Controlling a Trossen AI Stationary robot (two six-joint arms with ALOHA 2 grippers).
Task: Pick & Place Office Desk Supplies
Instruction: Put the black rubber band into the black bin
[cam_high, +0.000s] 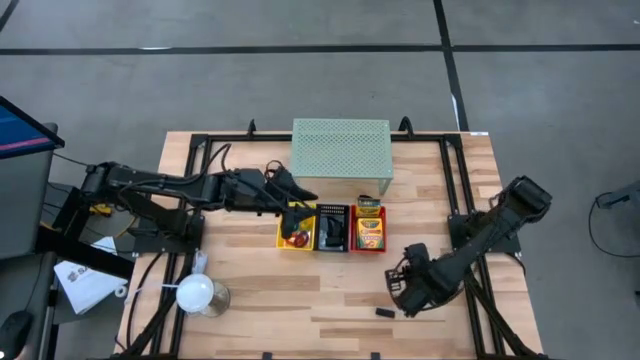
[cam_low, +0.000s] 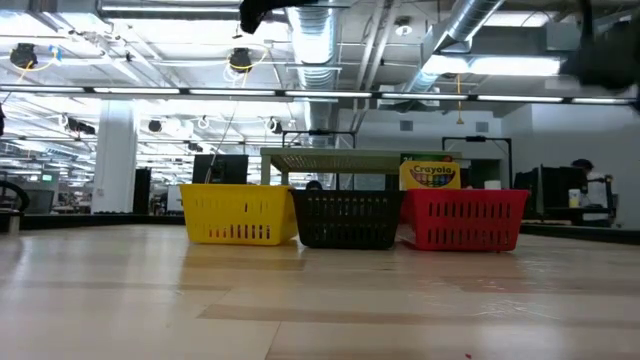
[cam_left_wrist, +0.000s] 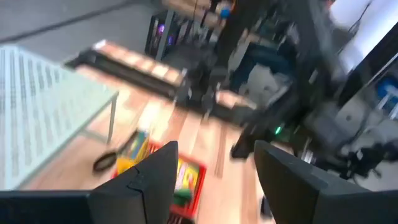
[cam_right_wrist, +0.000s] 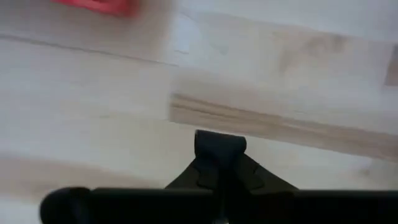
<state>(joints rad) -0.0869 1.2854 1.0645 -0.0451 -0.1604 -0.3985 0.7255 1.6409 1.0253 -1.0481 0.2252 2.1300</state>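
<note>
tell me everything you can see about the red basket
The red basket is a small rectangular bin, plastic by its look, with slotted walls and a solid rim. It stands upright on the wooden table, rightmost in a row of three, close against the black basket. A yellow-green crayon box stands in it, poking above the rim. Behind it stands the mesh shelf. No claw touches it.

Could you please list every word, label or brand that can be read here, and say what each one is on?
"Crayola": on the crayon box standing in the red basket, low view.
Print on the crayon boxes in the high view: too small to read.
Nothing else is legible.
</note>
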